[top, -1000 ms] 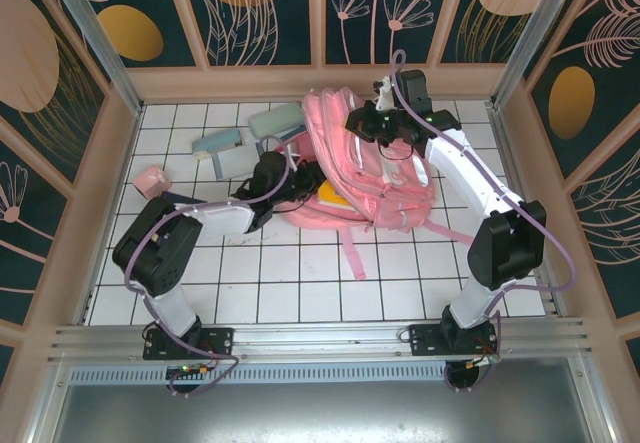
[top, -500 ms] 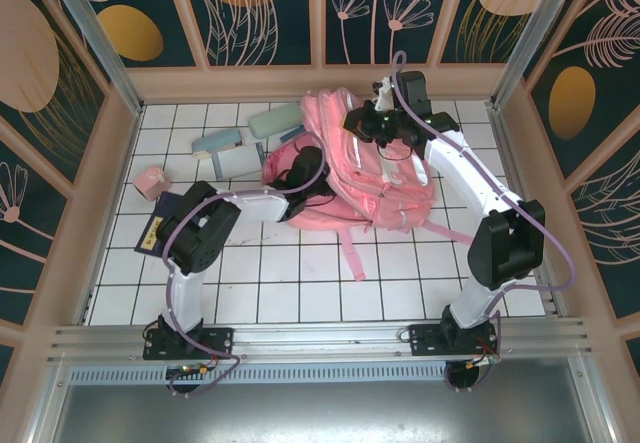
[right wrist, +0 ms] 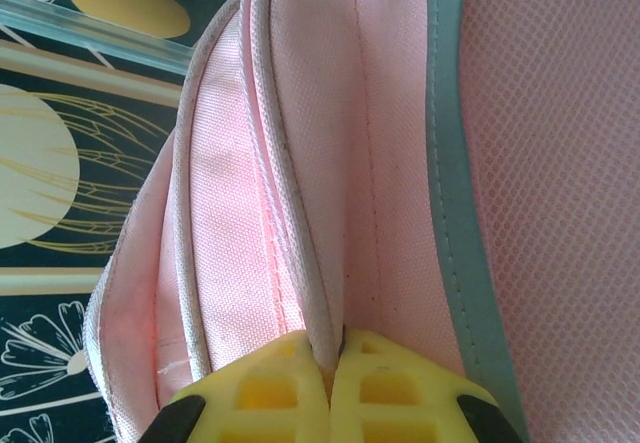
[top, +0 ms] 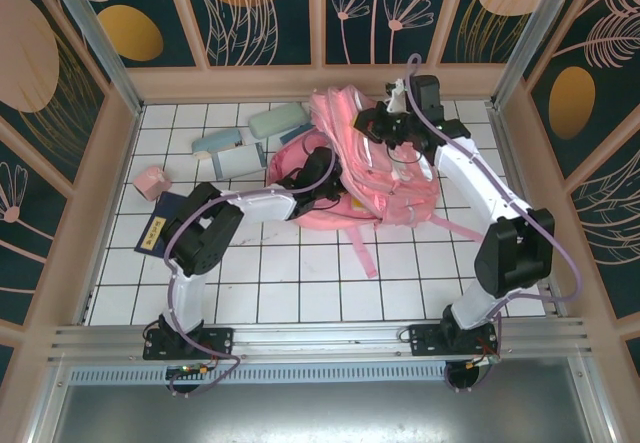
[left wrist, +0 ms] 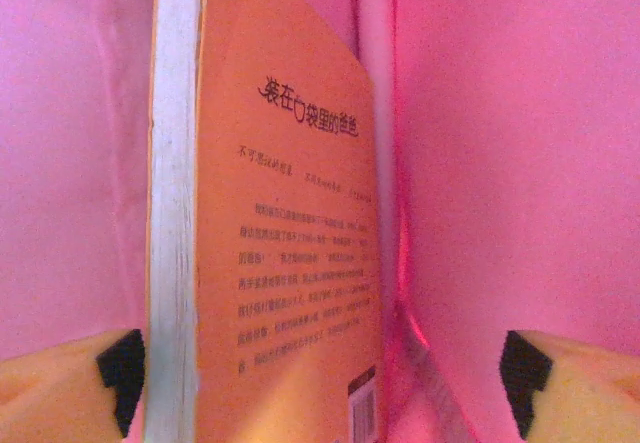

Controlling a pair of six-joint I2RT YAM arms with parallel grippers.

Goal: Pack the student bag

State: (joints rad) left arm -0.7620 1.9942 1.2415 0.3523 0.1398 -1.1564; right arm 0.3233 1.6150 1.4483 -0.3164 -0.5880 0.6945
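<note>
Got a small pink box [top: 150, 181] and a dark booklet [top: 158, 231] sitting at the left of the tiled table [top: 300, 273], plus a pale blue case [top: 220, 143] and a green case [top: 277, 120] further back. Then the left gripper [left wrist: 322, 368], deep inside the student bag [top: 390, 193] at the far middle, fingers spread wide, orange book [left wrist: 290, 243] just beside the left finger. Over on the right, the right gripper [right wrist: 335, 351], pinched tight on a fold of the bag's pink fabric.

Orange book [left wrist: 290, 263] stands on edge inside the student bag [left wrist: 520, 143], with pink fabric on both sides. Its white page block [left wrist: 175, 213] faces the camera, and the back cover has Chinese text and a barcode [left wrist: 364, 413] at the bottom. Left gripper [left wrist: 322, 378] is spread wide: the left fingertip is just beside the page block, the right one well apart from the book.
</note>
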